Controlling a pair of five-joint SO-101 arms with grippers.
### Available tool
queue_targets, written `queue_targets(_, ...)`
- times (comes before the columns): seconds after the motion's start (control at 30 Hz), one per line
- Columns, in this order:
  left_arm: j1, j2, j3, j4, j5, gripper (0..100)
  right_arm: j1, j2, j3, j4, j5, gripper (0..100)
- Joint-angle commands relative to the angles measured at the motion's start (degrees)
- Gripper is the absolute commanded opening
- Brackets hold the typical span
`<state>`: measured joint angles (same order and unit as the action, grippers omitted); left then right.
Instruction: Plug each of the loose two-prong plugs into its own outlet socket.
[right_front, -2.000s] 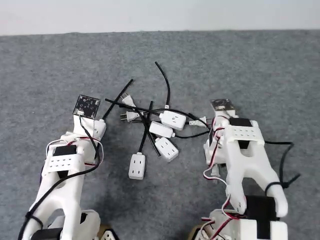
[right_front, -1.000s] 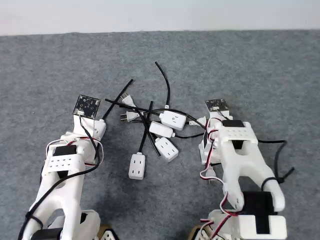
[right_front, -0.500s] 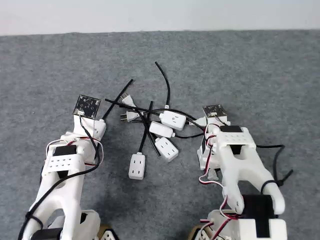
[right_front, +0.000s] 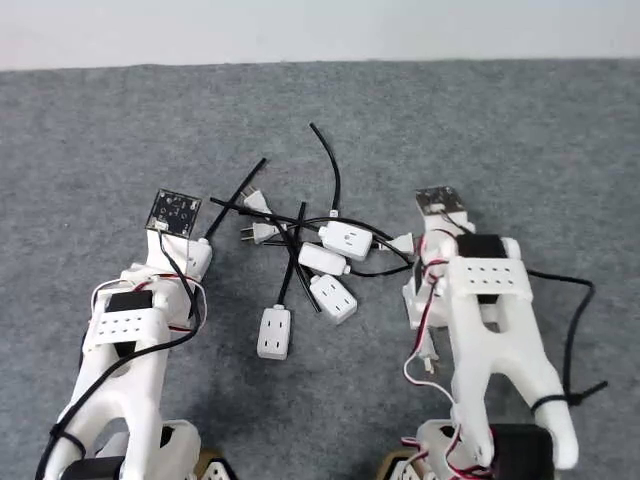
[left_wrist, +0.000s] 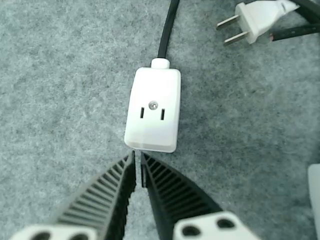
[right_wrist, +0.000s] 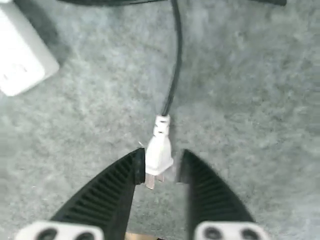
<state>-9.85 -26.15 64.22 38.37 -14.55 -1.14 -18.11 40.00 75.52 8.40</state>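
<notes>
**High view.** A tangle of black cables (right_front: 335, 165), white sockets and white two-prong plugs is shown on the grey counter (right_front: 540, 130), between the two arms. Socket A (right_front: 346, 238), socket B (right_front: 323, 259), socket C (right_front: 333, 297) and socket D (right_front: 274, 332) are laid out from far to near. Plug 1 (right_front: 257, 203) and plug 2 (right_front: 262, 233) lie side by side toward the left arm (right_front: 130, 330). Plug 3 (right_front: 400, 243) lies just beside the head of the right arm (right_front: 490, 300).

**Left wrist view.** The left claw (left_wrist: 136, 162) is seen pressed together. Its tips are set at the near edge of a face-up socket (left_wrist: 152, 116), whose two slots are exposed. A loose plug (left_wrist: 250, 22) is seen beyond that socket, with bare prongs.

**Right wrist view.** The right claw (right_wrist: 162, 154) is seen spread, low over the counter. A small white plug (right_wrist: 159, 150) lies between its fingers, cord end pointing away from the camera. Contact with either finger cannot be judged. A corner socket (right_wrist: 20, 60) is seen well apart from it.
</notes>
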Motion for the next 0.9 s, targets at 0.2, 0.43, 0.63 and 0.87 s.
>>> queue_targets(0.2,0.09,-1.49,-0.40,0.62,-0.62,2,4.97,-2.24,9.14,-7.87,4.22,1.1)
queue_targets(0.43,0.09,-1.49,-0.40,0.62,-0.62,2,-2.86,-2.24,10.46,-8.04,4.57,1.1)
queue_targets(0.63,0.09,-1.49,-0.40,0.62,-0.62,2,-4.44,-1.80,14.24,-13.32,4.57,1.5)
queue_targets(0.87,0.09,-1.49,-0.40,0.62,-0.62,2,-4.00,5.85,12.31,-15.25,4.66,1.3)
